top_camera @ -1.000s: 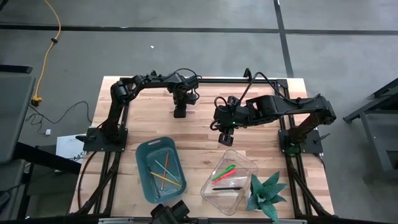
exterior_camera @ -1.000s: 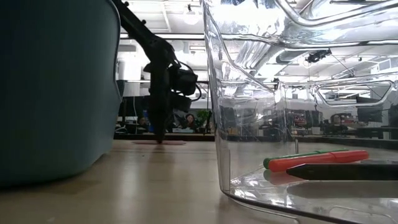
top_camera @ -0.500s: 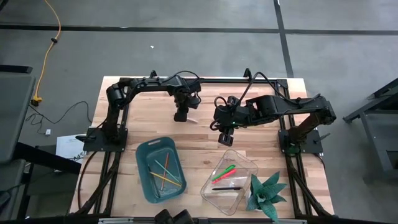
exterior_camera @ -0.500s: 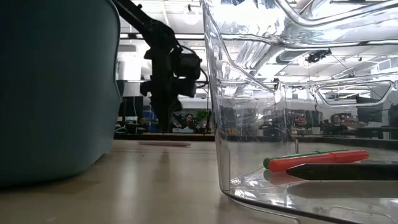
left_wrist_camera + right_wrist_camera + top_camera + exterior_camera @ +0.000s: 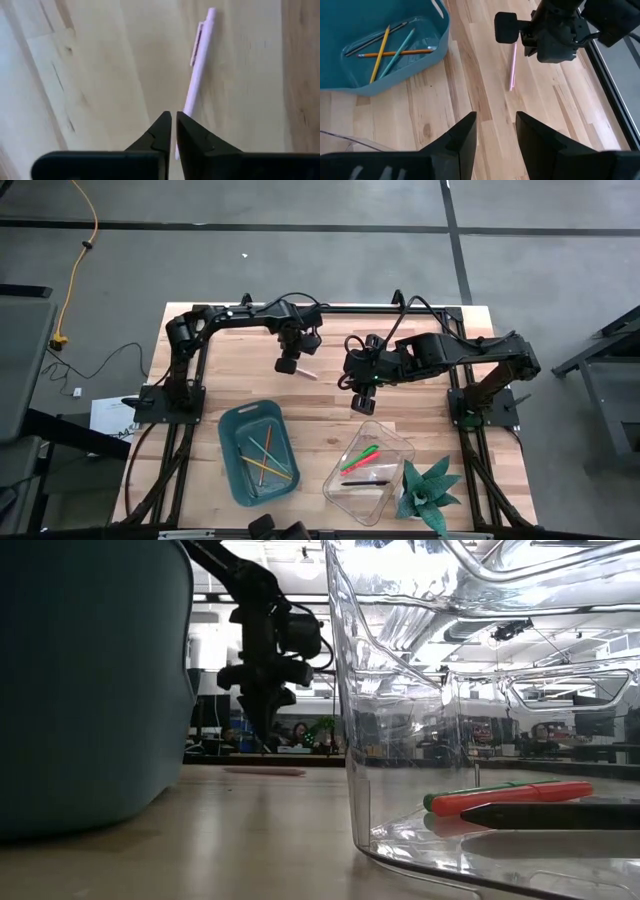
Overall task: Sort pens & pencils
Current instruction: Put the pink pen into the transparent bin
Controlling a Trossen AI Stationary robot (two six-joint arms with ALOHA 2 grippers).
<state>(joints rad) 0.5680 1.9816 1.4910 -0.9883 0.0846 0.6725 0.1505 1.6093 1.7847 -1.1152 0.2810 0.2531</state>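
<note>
Wooden table bears teal bin, clear bin (and pink pen).

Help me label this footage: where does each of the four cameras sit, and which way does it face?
High: overhead, straight down on the table, both arms, teal bin, clear bin.
Low: table-top height, level past the clear bin; the left arm shows.
Left wrist: above the pink pen, past the left gripper.
Right wrist: over the right gripper toward the left arm.
Both wrist views share the pink pen.

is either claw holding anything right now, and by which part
Nothing is held. The left claw is shut and empty above the pink pen lying on the table; the right claw is open and empty.
</note>
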